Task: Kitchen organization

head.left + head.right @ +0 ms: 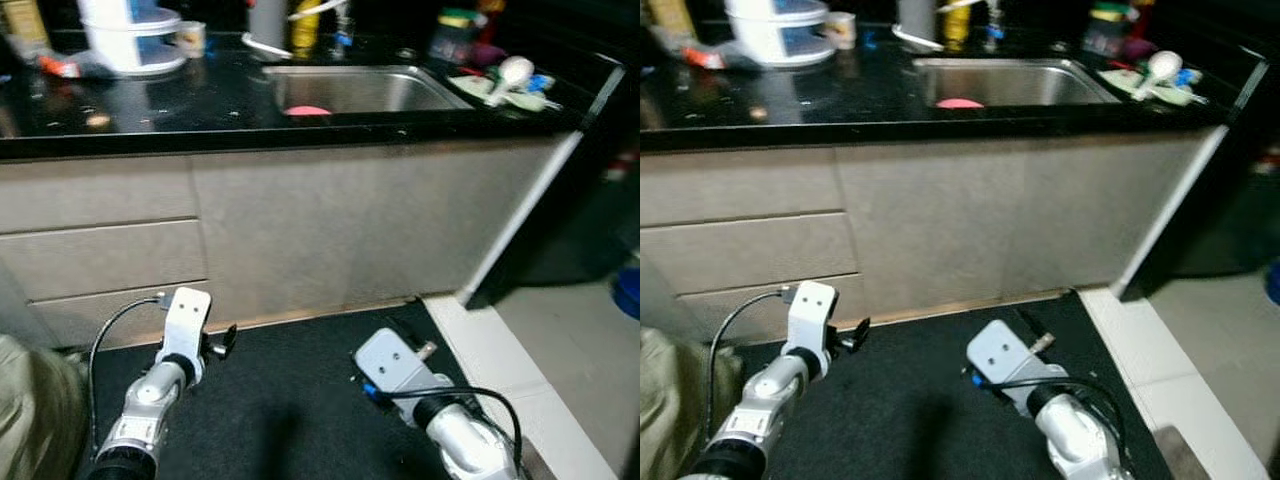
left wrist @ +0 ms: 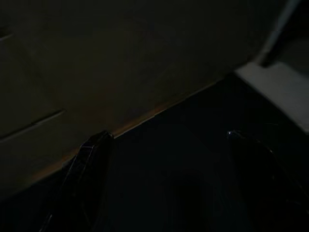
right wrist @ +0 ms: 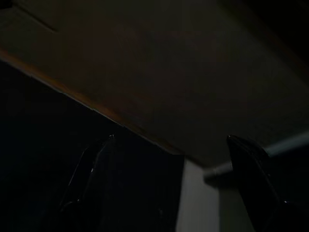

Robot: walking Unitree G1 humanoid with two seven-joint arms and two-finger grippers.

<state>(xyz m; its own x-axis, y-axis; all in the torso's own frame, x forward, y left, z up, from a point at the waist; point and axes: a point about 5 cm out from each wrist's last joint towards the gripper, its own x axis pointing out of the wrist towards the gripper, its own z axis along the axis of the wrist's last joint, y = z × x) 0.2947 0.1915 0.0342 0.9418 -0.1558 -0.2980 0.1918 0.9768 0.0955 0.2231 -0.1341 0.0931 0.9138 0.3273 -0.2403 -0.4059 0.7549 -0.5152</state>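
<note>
Black bench (image 1: 200, 110) with sink (image 1: 360, 90) is lying at twelve o'clock; left hand (image 2: 169, 145) and right hand (image 3: 174, 154) are hanging low, fingers apart, holding nothing. Approach step; next needs stepping closer and raising an arm.

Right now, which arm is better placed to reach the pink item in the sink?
Probably right: the pink item lies in the sink, nearer the right hand than the left hand.
</note>
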